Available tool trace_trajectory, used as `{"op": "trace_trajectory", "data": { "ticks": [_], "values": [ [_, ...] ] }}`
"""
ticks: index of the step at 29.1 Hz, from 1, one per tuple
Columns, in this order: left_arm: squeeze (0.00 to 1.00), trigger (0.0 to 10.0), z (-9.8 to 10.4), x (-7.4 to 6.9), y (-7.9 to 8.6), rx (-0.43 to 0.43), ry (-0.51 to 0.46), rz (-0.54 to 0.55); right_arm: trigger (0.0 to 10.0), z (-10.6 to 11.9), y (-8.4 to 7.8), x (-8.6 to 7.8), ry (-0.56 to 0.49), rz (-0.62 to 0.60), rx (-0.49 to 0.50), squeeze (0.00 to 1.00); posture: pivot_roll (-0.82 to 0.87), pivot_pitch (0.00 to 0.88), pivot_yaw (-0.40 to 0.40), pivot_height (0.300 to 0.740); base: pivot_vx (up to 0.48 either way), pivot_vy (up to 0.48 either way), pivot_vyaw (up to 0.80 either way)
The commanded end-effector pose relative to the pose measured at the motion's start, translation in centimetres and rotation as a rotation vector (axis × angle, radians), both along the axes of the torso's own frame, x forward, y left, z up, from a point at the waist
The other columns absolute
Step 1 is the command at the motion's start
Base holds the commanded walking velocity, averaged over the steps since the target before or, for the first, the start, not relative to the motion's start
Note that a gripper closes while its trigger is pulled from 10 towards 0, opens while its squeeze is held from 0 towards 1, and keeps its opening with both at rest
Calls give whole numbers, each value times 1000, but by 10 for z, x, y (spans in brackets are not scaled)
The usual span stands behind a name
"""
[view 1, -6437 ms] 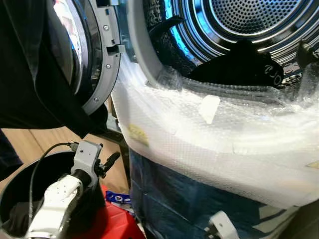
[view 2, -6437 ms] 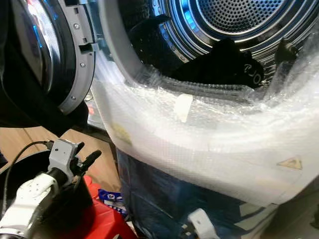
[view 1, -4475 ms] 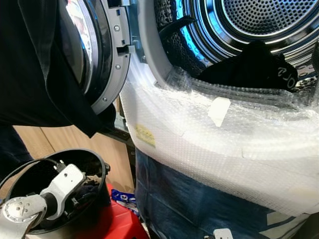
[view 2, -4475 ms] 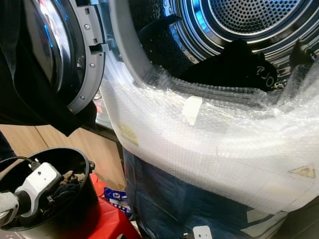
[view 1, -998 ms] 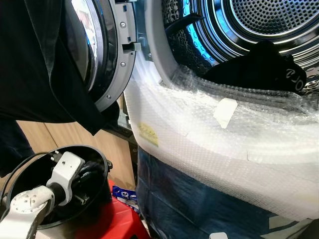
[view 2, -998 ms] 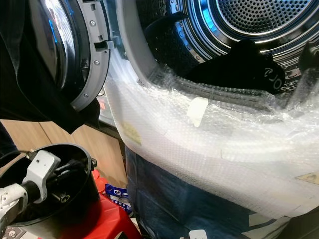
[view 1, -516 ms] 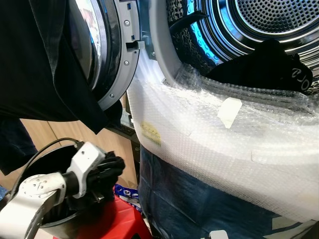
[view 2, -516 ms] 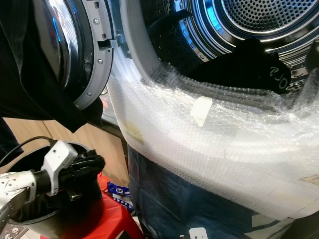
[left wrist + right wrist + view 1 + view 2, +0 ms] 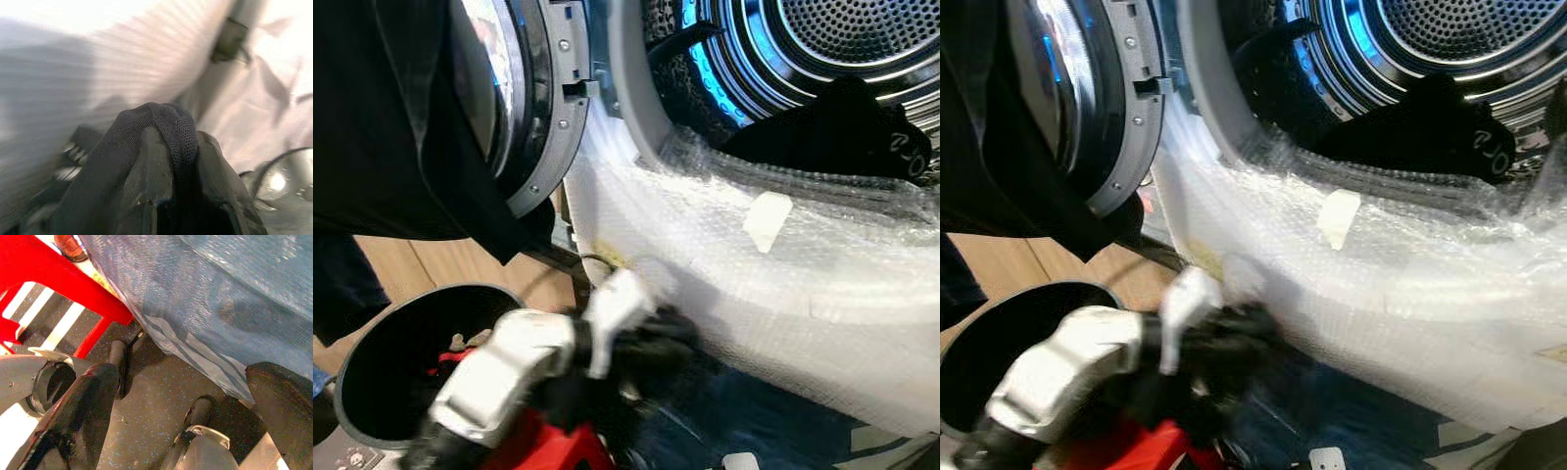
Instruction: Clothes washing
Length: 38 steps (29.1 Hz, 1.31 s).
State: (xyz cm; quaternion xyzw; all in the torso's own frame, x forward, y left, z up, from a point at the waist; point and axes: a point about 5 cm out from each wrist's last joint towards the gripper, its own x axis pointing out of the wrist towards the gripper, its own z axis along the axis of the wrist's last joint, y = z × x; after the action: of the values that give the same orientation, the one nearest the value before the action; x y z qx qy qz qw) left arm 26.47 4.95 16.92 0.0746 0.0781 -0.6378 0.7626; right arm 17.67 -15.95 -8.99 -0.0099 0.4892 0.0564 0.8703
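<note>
Gripping a dark mesh cloth (image 9: pixel 161 132), the left gripper (image 9: pixel 651 338) is beside the bubble-wrapped washer (image 9: pixel 754 264) (picture blurry). The right gripper (image 9: pixel 188 396) hangs with fingers apart.

The silver left arm is raised forward, its end effector (image 9: pixel 656 338) closed around dark fabric (image 9: pixel 156 129). Right end effector (image 9: pixel 186 406) hangs low, fingers spread.

Head eyes look down, close, at the washer (image 9: pixel 783 255); right wrist faces the floor (image 9: pixel 146 396).
</note>
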Motion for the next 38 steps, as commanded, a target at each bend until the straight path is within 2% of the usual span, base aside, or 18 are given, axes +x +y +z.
{"op": "trace_trajectory", "data": {
  "ticks": [1,4,7,11,12,13,19,22,23,24,25,26,27,28,29,30,35,38],
  "values": [
    [0,0,6,3,2,4,-38,-5,10000,-2,0,-5,13,-14,4,0,190,0,93,740,0,0,0],
    [0,0,-3,-4,4,29,-4,-26,10000,-5,0,-12,27,-29,-2,0,162,0,102,740,0,0,0],
    [0,0,-19,-12,21,73,45,0,10000,-6,-2,-15,16,-11,-12,0,157,0,96,740,0,0,0],
    [0,0,-29,-12,38,119,60,58,10000,-3,-9,-10,-18,-16,-16,0,164,0,86,740,0,0,0],
    [0,0,-37,-10,48,168,56,92,10000,-1,-11,-7,-35,29,-10,0,166,0,82,740,0,0,0],
    [0,0,-39,-10,51,181,55,100,10000,0,-11,-5,-43,58,-8,0,169,0,78,740,0,0,0],
    [0,0,-37,-7,53,166,56,127,10000,5,-11,1,-66,174,25,0,175,0,78,740,0,0,0],
    [0,0,-44,-7,55,208,63,129,10000,7,-11,4,-72,247,57,8,169,0,72,740,0,0,0],
    [0,0,-47,-8,56,220,65,127,10000,8,-11,4,-70,277,67,39,169,0,70,740,0,0,0],
    [0,0,-50,-8,57,237,61,128,10000,9,-12,5,-70,300,72,255,167,0,66,740,0,0,0],
    [0,0,-52,-8,59,257,52,130,10000,9,-13,6,-72,319,62,337,165,0,66,740,0,0,0],
    [0,0,-54,-9,60,267,51,133,10000,10,-13,7,-69,343,54,498,162,0,66,740,0,0,0],
    [0,0,-54,-9,61,272,52,135,10000,10,-13,7,-67,360,47,498,162,0,66,740,0,0,0],
    [0,0,-54,-8,63,264,46,169,10000,9,-12,4,-47,431,39,878,164,0,68,740,0,0,0],
    [0,0,-54,-8,63,264,46,169,10000,9,-12,4,-47,431,39,878,164,0,68,740,0,0,0],
    [0,0,-54,-8,64,258,44,175,10000,8,-12,2,-34,470,41,1000,172,0,65,740,0,0,0],
    [0,0,-53,-6,68,248,41,216,10000,6,-10,-3,-8,506,54,1000,184,0,57,740,0,0,0],
    [0,0,-56,-8,73,310,40,200,10000,5,-16,-3,12,569,-53,1000,176,0,70,740,0,0,0]
  ]
}}
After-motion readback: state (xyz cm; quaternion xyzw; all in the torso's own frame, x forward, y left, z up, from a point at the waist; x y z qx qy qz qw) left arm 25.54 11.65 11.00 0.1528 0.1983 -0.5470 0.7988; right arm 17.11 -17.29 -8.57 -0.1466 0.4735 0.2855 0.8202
